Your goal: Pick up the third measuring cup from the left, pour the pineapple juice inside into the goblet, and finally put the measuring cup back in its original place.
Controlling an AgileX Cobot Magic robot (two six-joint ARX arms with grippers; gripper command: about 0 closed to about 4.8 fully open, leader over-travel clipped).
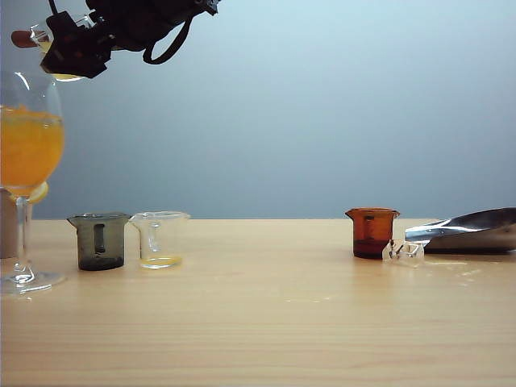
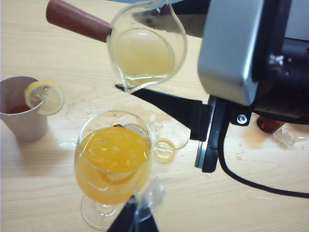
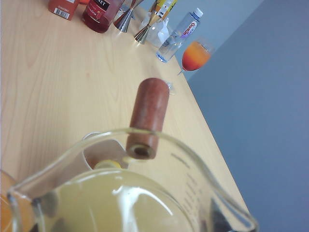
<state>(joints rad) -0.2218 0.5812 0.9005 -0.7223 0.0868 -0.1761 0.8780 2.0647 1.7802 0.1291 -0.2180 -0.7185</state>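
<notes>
Third measuring cup (image 3: 145, 193) in right end effector (image 1: 68, 50)

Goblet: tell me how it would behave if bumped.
The goblet probably tips easily: its bowl is well filled with orange drink on a thin stem and small foot. Thin clear glass looks fragile. The right claw holds the measuring cup tilted above it; the left claw hangs higher than its rim.

The third measuring cup (image 2: 147, 47) hangs tilted above the goblet (image 2: 114, 162).
</notes>
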